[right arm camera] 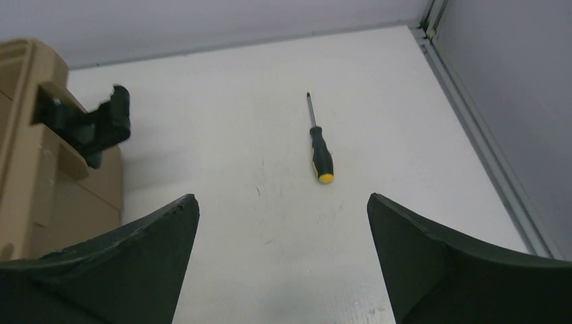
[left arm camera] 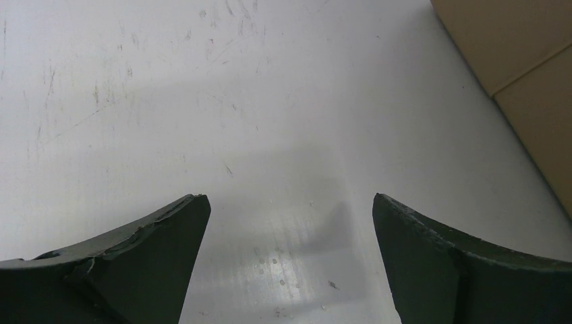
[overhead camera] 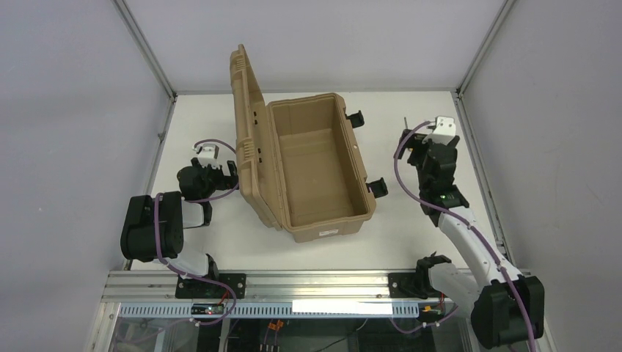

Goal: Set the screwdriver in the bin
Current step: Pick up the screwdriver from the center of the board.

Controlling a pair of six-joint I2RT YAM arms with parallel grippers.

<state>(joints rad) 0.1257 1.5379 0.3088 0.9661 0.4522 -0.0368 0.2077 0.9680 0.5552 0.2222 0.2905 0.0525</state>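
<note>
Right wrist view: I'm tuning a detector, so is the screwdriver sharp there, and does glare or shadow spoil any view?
Right wrist view: the screwdriver is sharp, with hardly any shadow; the near fingers are dark, showing little detail. Left wrist view: a glossy reflection low on the table, no blur. Top external view: even light, a bright strip on the front rail.
</note>
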